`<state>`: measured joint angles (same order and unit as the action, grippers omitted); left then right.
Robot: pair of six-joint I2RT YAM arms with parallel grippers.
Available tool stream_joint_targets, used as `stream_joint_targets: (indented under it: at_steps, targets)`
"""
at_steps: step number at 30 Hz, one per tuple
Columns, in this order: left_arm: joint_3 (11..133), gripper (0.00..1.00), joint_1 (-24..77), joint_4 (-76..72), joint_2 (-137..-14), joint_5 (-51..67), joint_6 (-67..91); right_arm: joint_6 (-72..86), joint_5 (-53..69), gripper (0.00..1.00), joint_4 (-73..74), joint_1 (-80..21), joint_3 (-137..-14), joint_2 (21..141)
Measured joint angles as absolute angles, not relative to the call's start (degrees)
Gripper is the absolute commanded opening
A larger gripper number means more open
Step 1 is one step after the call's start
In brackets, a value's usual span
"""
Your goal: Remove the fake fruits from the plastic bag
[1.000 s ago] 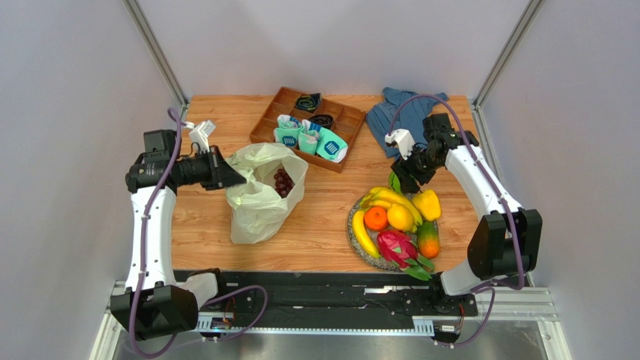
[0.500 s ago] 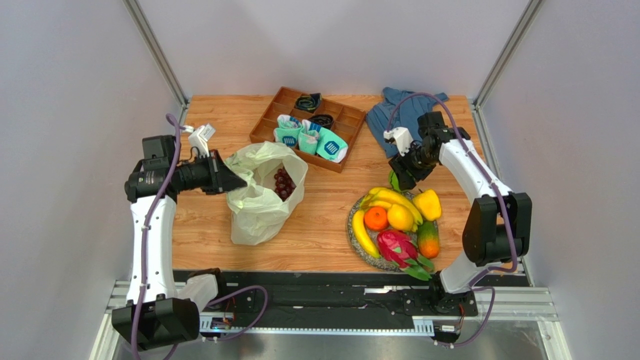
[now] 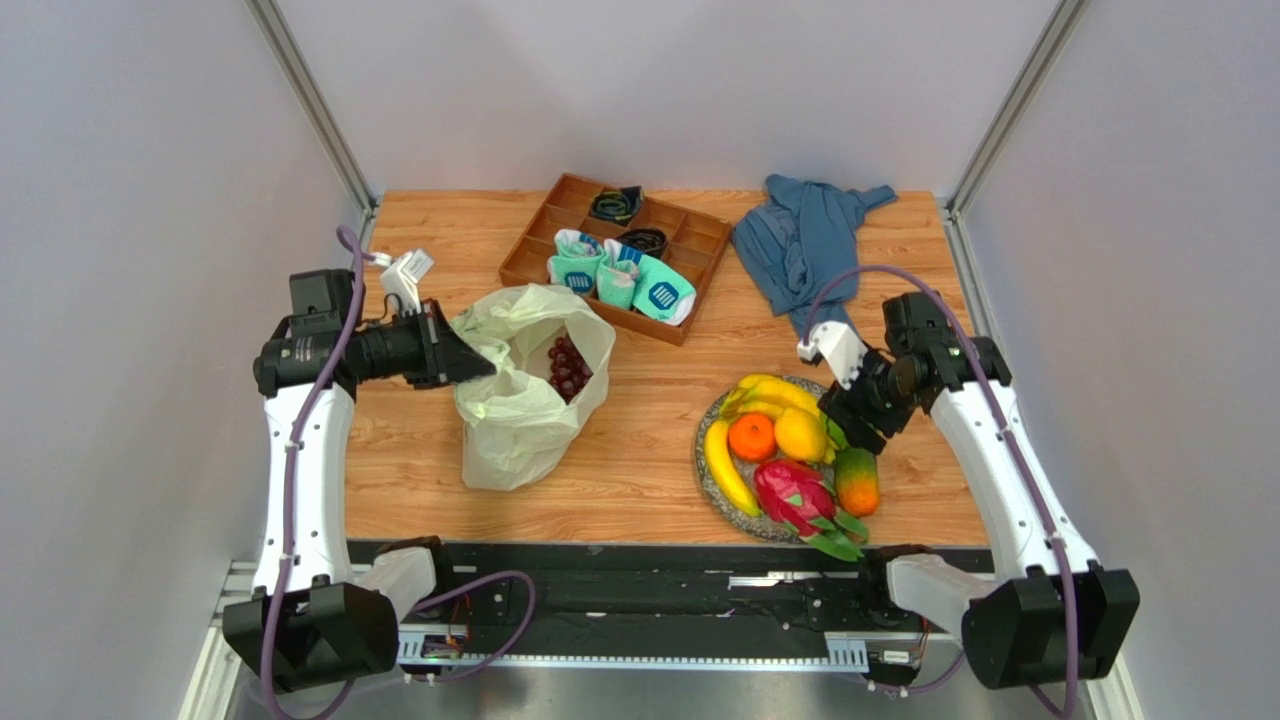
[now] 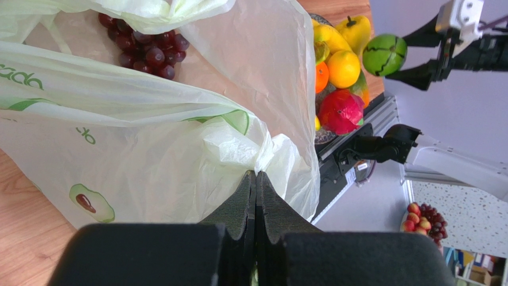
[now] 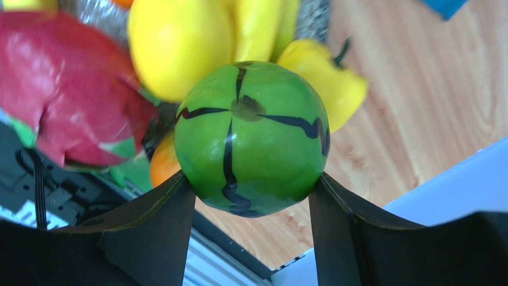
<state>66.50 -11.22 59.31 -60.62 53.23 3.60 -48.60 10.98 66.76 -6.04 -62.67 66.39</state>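
Note:
The pale yellow-green plastic bag [image 3: 519, 402] lies open on the left of the table, with purple grapes [image 3: 567, 365] inside it. My left gripper [image 3: 463, 363] is shut on the bag's rim [image 4: 262, 158], pinching the thin film between its pads. My right gripper [image 5: 250, 179] is shut on a green round fruit [image 5: 253, 134] with dark stripes and holds it over the right side of the plate [image 3: 747, 522]. On the plate lie bananas [image 3: 726, 468], an orange [image 3: 751, 437], a yellow fruit [image 3: 801, 435], a pink dragon fruit [image 3: 793, 492] and a mango [image 3: 857, 483].
A wooden compartment tray [image 3: 529, 248] with teal-white rolled socks [image 3: 616, 278] stands at the back centre. A blue cloth [image 3: 804, 240] lies at the back right. The table's near edge runs just in front of the plate.
My right arm has swung from behind the plate, near the blue cloth, forward and to the right over the plate's right side, carrying the green fruit. The left gripper and the bag stay put.

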Motion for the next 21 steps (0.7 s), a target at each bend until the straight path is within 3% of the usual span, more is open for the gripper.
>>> stream_joint_targets:
  at_steps: [4, 12, 19, 20, 21]
  targets:
    - [66.7, 0.00, -11.2, 59.3, -62.4, 53.3, 3.7, -52.6, 11.2, 0.09, 71.2, -5.9, -58.3, 62.1]
    - [67.3, 0.00, -11.2, 58.9, -63.3, 53.5, 3.8, -55.3, 15.6, 0.46, 74.2, -6.0, -57.9, 62.6]
    - [67.4, 0.00, -11.2, 58.9, -63.3, 53.6, 3.7, -57.3, 15.6, 0.68, 75.9, -6.2, -57.0, 65.2]
    - [67.4, 0.00, -11.2, 58.9, -63.3, 53.6, 3.7, -57.5, 15.7, 0.99, 75.9, -6.2, -57.0, 65.2]
    - [67.4, 0.00, -11.2, 58.9, -63.3, 53.7, 3.7, -57.6, 15.7, 1.00, 76.0, -6.2, -57.1, 65.3]
